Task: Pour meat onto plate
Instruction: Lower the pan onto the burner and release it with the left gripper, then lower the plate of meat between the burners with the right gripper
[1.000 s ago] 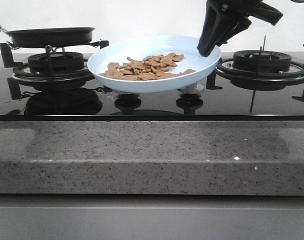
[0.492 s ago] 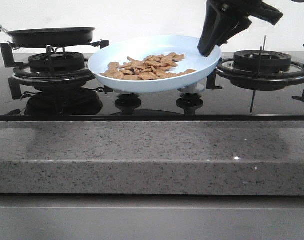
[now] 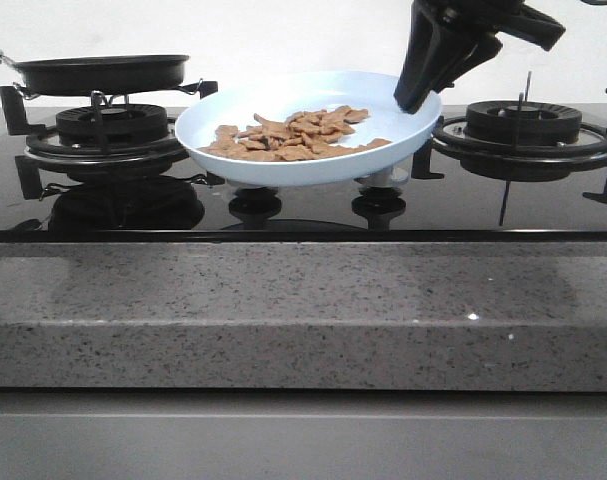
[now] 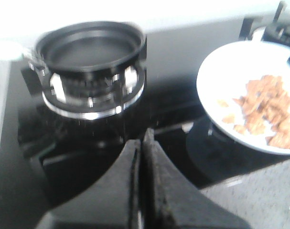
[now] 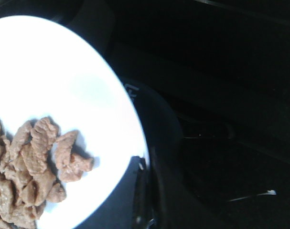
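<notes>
No visible movement since the earlier frames: meat (image 3: 295, 136) heaped on plate (image 3: 393, 125) between burners, pan (image 3: 101, 72) empty, pour apparently complete; right gripper (image 3: 415, 98) clamping the plate rim, left gripper (image 4: 141, 143) closed, empty.

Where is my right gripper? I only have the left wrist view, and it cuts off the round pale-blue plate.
Observer: In the front view, the right gripper is clamped on the right rim of the round pale-blue plate.
Operator: Has any food gone over the side I can't see?
Observer: No, the orange-brown meat pieces all lie inside the rim, and none are on the black glass stovetop.
Operator: What is past the plate?
Observer: A black gas burner with nothing on it stands just right of the plate.
</notes>
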Controlling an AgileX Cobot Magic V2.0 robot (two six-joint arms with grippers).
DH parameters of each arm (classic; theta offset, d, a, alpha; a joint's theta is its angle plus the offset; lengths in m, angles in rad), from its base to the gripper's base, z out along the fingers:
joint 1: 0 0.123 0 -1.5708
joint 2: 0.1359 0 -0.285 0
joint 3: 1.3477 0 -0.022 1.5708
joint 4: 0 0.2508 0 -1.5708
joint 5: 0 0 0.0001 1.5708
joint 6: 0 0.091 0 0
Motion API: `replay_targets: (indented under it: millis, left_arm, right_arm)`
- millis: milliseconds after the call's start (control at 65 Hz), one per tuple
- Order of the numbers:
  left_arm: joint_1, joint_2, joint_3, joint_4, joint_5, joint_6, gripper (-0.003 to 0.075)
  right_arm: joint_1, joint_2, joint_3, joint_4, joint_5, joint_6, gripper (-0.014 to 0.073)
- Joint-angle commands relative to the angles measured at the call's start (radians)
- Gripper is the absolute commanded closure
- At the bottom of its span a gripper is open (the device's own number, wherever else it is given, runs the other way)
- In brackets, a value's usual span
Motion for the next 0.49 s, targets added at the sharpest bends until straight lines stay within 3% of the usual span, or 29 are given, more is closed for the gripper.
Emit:
replay_targets:
  millis: [0,477]
  left_arm:
    - [-0.010,-0.010,-0.024,0.005,-0.094,-0.010,0.0741]
    - [-0.010,-0.010,-0.024,0.005,-0.094,-0.010,0.0741]
  right_arm:
    - [0.001,-0.056,-0.024,0.029,-0.034,-0.010,0.0655]
    - [0.001,-0.056,-0.026,0.039,-0.033,-0.010,0.0655]
